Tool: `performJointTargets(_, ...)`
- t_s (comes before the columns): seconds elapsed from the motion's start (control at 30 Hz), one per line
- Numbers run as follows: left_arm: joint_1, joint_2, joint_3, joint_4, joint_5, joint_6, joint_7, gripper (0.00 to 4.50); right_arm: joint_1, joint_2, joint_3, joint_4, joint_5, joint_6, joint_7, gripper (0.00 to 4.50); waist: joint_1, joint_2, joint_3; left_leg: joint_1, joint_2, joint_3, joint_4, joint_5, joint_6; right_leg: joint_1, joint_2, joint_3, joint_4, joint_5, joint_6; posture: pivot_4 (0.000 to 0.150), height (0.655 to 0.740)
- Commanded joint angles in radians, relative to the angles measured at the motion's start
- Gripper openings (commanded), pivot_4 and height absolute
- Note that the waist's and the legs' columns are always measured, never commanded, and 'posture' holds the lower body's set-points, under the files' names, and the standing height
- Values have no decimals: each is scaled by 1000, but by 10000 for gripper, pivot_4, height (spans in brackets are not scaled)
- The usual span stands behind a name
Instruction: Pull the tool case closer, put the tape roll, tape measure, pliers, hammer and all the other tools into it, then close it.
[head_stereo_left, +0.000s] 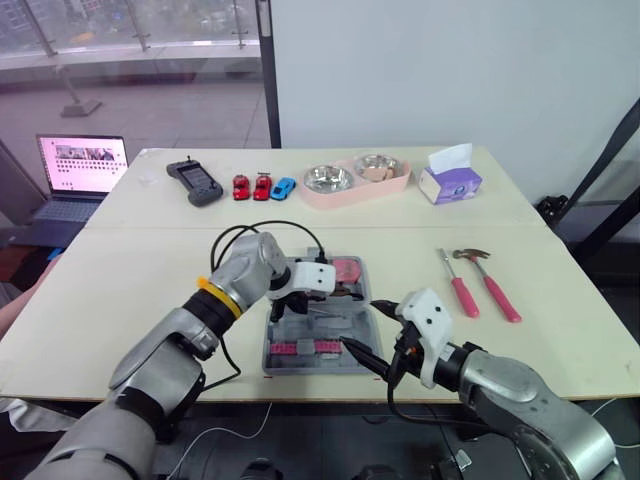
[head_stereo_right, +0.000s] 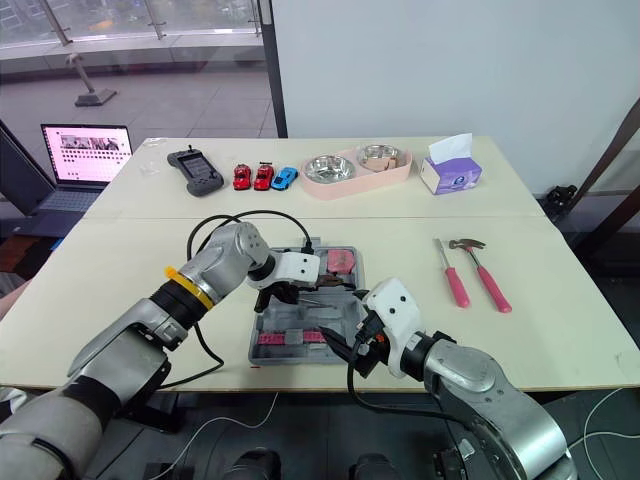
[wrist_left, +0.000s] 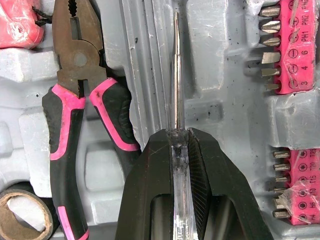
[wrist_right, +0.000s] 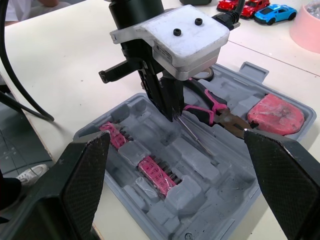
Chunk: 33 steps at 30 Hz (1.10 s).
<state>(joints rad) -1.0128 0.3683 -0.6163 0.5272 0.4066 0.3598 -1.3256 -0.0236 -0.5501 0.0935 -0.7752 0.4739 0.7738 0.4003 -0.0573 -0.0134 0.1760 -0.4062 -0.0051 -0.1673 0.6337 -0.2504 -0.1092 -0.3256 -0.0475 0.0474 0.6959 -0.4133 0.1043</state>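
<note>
Right gripper (head_stereo_left: 360, 323) gapes wide by the tool case (wrist_right: 220, 210). The left wrist view shows the left gripper (wrist_left: 179, 132) pinching a screwdriver (wrist_left: 176, 75); pliers (wrist_left: 75, 60) lie inside.

I see the tabletop (head_stereo_left: 120, 290): tool case (head_stereo_left: 305, 363) centre, hammer (head_stereo_left: 490, 280) and pink screwdriver (head_stereo_left: 458, 285) right, tissue box (head_stereo_left: 449, 180), pink tray (head_stereo_left: 400, 183), toy cars (head_stereo_left: 262, 187), controller (head_stereo_left: 195, 182) along the top.

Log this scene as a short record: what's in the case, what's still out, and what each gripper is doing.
case: tool case, open, on the table
in case: pliers, tape measure, tape roll
left gripper: shut on thin screwdriver, over the case
right gripper: open, by the case's near right corner
on table: hammer, pink-handled screwdriver, right of the case
</note>
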Motion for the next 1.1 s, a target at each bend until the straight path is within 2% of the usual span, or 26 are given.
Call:
performJointTargets(0.03, -3, -7, -18, -23, 22, 3, 14, 141, -11, 0, -7, -48, 3, -4, 1, 45000, 1, 0, 0, 0, 0, 0, 0, 0, 0, 0, 0, 0, 0, 0, 0, 1500, 7400)
performJointTargets(0.47, 6, -3, -8, -68, 25, 28, 6, 141, -10, 8, 0, -39, -1, -9, -1, 45000, 4, 0, 0, 0, 0, 0, 0, 0, 0, 0, 0, 0, 0, 0, 0, 1500, 7400)
performJointTargets(0.53, 6, -2, -7, -74, 26, 32, 6, 9745, -11, 9, 0, -37, -2, -11, -1, 45000, 5, 0, 0, 0, 0, 0, 0, 0, 0, 0, 0, 0, 0, 0, 0, 1500, 7400)
performJointTargets(0.57, 7, -2, -5, -76, 25, 34, 8, 11928, -11, 10, 1, -36, -2, -11, 0, 45000, 4, 0, 0, 0, 0, 0, 0, 0, 0, 0, 0, 0, 0, 0, 0, 1500, 7400)
performJointTargets(0.6, 7, 0, -3, -78, 25, 33, 11, 17879, -12, 10, 2, -35, -2, -11, 0, 45000, 5, 0, 0, 0, 0, 0, 0, 0, 0, 0, 0, 0, 0, 0, 0, 1500, 7400)
performJointTargets(0.7, 8, 7, 7, -94, 21, 35, 13, 30498, -11, 11, 3, -34, -1, -13, 1, 45000, 4, 0, 0, 0, 0, 0, 0, 0, 0, 0, 0, 0, 0, 0, 0, 1500, 7400)
performJointTargets(1.0, 9, 42, 45, -154, -10, 40, 27, 30498, -10, 12, 4, -33, -1, -14, 4, 45000, 5, 0, 0, 0, 0, 0, 0, 0, 0, 0, 0, 0, 0, 0, 0, 1500, 7400)
performJointTargets(1.1, 14, 44, 88, -159, -66, 71, 13, 30498, -10, 13, 5, -34, -2, -14, 2, 45000, 5, 0, 0, 0, 0, 0, 0, 0, 0, 0, 0, 0, 0, 0, 0, 1500, 7400)
